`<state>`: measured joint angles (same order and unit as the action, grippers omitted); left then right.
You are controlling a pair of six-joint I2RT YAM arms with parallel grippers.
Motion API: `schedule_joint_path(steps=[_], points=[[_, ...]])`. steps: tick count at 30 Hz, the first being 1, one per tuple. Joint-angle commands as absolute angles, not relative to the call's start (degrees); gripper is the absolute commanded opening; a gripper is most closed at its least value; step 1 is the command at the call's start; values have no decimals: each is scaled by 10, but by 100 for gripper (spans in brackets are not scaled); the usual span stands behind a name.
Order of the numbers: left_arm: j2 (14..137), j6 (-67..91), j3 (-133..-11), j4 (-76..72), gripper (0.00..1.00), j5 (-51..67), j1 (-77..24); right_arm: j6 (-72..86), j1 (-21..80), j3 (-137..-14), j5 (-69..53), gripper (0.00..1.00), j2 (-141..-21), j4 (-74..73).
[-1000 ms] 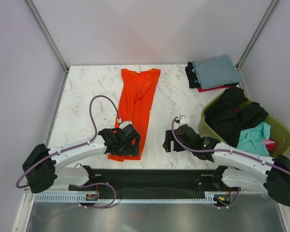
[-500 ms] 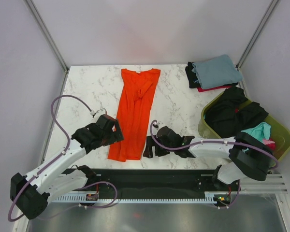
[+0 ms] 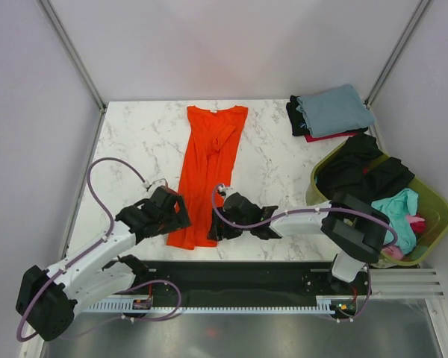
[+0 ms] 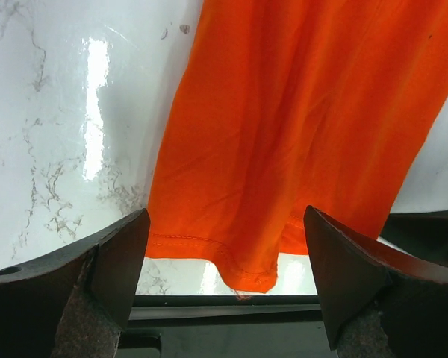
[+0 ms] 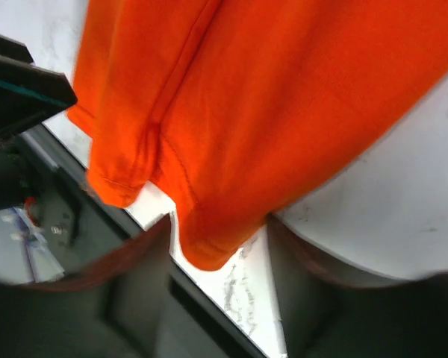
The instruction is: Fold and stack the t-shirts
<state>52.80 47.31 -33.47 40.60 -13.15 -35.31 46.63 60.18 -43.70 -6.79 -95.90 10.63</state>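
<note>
Left pincer point(image 4: 224, 287): slid off the bright-orange cloth t-shirt point(image 3: 209, 160); wide open, empty, hem just ahead.
Right pincer point(image 5: 218, 291): swung in; open, hem corner between its fingers.
Meaning: I'm placed to grip and fold.

The setting is a robotics lab test cell: a white marble-patterned tabletop point(image 3: 134, 142) boxed in by plain pale lilac wall panels point(image 3: 30, 112) on grey metal corner posts point(image 3: 71, 52), with white-and-black robot arms point(image 3: 97, 253) bolted to a black base rail point(image 3: 239, 274) at its near edge, purple cables point(image 3: 108, 159) looping over them.
</note>
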Motion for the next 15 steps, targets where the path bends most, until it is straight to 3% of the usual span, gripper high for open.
schedule_joint_path(steps=[1,2,5,15], points=[[492,488,-301,357,91,-127,-350,446,624,-477,-19,49,-975,46],[489,490,-293,352,90,-127,-350,440,624,-476,-5,25,-974,33],[494,501,-273,350,87,-117,-350,437,623,-447,45,0,-946,1],[473,494,-243,314,73,-54,-363,451,610,-359,97,0,-858,-31]])
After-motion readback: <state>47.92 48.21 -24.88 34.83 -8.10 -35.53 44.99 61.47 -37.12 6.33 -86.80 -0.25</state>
